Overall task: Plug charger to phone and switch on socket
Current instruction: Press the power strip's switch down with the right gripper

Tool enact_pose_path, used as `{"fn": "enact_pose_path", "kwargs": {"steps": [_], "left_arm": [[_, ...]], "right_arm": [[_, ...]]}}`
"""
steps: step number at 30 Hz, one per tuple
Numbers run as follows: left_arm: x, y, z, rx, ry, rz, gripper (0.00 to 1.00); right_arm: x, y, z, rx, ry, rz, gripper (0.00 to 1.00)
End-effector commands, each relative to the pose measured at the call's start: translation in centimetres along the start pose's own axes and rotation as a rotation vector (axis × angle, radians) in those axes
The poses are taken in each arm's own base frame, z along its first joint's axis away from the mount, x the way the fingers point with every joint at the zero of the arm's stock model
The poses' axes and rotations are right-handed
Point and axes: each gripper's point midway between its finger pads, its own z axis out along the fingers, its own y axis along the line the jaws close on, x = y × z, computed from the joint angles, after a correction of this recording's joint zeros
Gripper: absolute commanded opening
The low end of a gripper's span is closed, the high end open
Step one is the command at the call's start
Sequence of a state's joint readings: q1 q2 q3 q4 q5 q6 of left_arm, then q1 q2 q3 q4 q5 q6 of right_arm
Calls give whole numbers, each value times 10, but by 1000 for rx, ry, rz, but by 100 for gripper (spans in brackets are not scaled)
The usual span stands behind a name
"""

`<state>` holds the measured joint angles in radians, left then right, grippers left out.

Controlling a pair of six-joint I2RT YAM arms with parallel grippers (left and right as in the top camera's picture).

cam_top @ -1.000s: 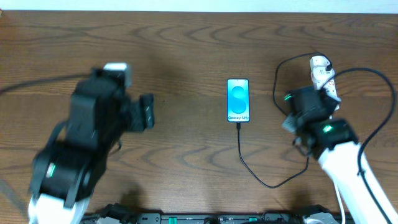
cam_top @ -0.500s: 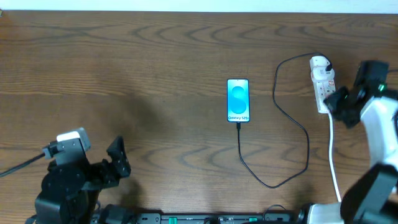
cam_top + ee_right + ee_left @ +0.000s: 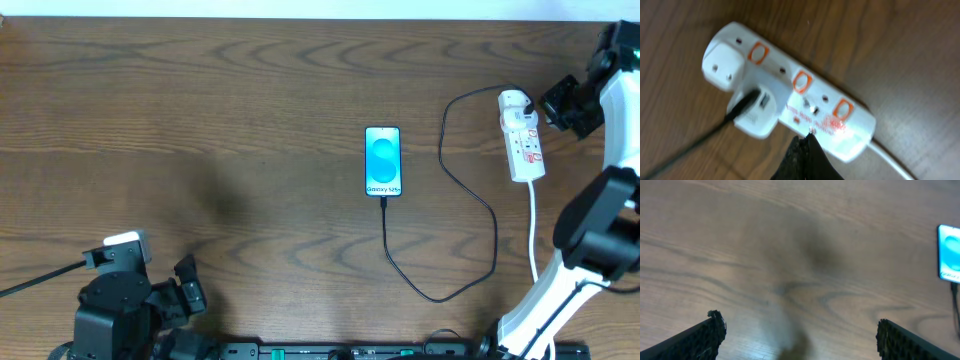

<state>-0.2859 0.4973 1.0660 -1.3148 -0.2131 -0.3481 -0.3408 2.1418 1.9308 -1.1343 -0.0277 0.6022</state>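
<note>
So the plugging part is looking done from above: the charger cable (image 3: pixel 494 235) is running into the bottom edge of the phone (image 3: pixel 383 160), which is sitting well away from the right hand (image 3: pixel 806 144), out past the cable's big loop. What's left, I'm guessing, is flipping the switch. The right hand is hanging just over the power strip (image 3: pixel 777 75) with its two fingers pressed together into one point and holding nothing. That point is sitting right at the near edge of the strip, close to the middle of the three orange switches (image 3: pixel 800 81). I can't tell if it's actually touching the plastic or only hovering. If I were doing this, I'd be keeping the fingers together like that and using them as a poker. I'd pick the switch next to the white adapter (image 3: pixel 754 114) just ahead of the tip, then push straight down on it so the light strip isn't skidding across the worktop (image 3: pixel 250 120). I'm not sure from here which switch feeds that outlet. The left hand (image 3: pixel 800 331) is parked far away with its fingers spread wide, empty, with bare wood between them and the phone off to its far right.
</note>
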Motion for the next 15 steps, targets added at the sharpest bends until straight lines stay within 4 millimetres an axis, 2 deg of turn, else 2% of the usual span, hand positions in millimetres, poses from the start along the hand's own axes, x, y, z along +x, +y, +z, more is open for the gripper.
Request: {"fn": "enact_pose_path", "kwargs": {"steps": [1,8,15], "left_arm": [[4,4,-1,-17,10,-8,98],[4,4,-1,-17,10,-8,98],[4,4,-1,-17,10,-8,98]], "right_arm": [[-7,0,13,17,18,-11,1],[-8,-3,43,50,34,-10,1],[-10,-3,54,50,35,-10,1]]}}
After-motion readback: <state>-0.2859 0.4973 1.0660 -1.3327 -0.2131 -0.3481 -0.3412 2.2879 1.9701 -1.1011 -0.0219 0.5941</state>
